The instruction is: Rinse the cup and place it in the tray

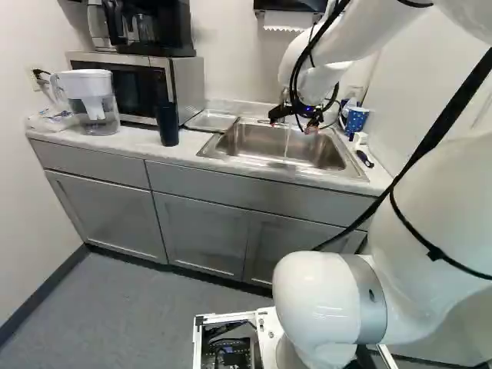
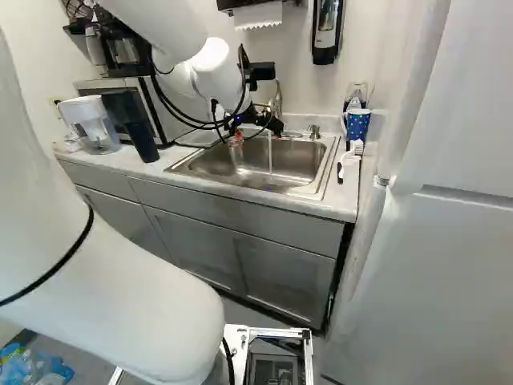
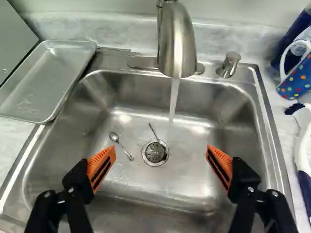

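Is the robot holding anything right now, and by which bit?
Nothing is held. The hand is open above the sink, with nothing gripped between its orange pads.

The rounded white arm (image 1: 317,296) has a grey joint band (image 1: 367,300) and black cables (image 1: 295,75). Its black two-fingered gripper (image 1: 292,125) carries ribbed orange pads (image 3: 101,167) and silver screws (image 3: 250,189).

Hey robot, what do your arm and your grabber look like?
My arm is smooth, white and rounded like fat pipes, with a silvery ring around one joint. Black cables run along it. My gripper is black, with two fingers. Their pads are bright orange wedges with ridges and dark slots.
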Controlling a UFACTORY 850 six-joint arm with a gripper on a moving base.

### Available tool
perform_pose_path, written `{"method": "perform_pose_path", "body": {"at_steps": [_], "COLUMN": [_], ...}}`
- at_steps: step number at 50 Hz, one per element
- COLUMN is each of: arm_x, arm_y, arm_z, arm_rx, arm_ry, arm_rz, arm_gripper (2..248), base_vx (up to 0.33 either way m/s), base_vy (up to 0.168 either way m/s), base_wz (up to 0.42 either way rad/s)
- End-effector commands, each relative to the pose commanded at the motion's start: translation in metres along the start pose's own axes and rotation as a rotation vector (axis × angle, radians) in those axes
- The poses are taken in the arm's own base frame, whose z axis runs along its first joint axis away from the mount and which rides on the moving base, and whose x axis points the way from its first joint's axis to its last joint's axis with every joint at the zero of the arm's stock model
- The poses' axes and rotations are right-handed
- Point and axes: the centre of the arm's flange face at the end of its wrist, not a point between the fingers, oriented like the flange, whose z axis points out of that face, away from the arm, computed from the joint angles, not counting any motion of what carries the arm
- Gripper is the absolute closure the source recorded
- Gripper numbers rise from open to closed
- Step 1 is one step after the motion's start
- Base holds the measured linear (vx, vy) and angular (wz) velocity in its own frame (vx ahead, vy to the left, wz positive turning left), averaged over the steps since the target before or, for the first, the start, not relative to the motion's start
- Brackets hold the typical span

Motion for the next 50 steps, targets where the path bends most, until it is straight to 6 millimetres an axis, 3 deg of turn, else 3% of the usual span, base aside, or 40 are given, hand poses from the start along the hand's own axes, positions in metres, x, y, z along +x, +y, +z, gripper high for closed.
{"method": "perform_pose_path", "body": {"at_steps": [50], "arm_x": [-0.009], "arm_y": [-0.076], "arm_z": [-0.009], "arm_rx": [0.127], "arm_ry": [0.002], "arm_rz": [-0.122], "arm_gripper": [3], "base_vx": [0.0], "base_vy": [0.0], "base_wz": [0.0]}}
